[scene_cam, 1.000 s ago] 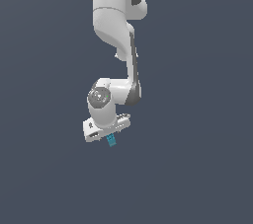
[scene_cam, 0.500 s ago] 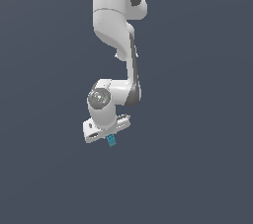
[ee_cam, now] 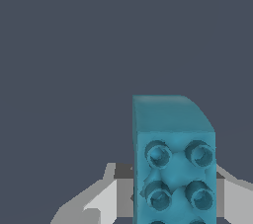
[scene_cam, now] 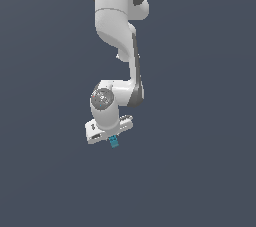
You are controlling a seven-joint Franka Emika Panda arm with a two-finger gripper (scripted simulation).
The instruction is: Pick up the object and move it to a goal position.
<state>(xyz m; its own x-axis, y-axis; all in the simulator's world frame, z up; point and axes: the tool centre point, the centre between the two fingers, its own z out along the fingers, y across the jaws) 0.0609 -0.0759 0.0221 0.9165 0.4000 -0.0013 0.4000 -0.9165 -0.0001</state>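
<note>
Teal-blue block (ee_cam: pixel 174 164), elongated, round studs in pairs on one face, unlabelled, pinched in white gripper (scene_cam: pixel 113 140).

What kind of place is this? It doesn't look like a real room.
Most likely a computer simulation, not a real room. The white robot arm hangs against a flat, featureless grey backdrop with no furniture or walls, and the teal studded block in its gripper looks smoothly rendered.

A plain, uniform slate-grey backdrop (scene_cam: pixel 200 96) is seen in the exterior view, from twelve o'clock round to six. No walls, floor edge or furniture can be told apart. The same flat grey (ee_cam: pixel 64 45) is shown in the wrist view, evenly lit.
</note>
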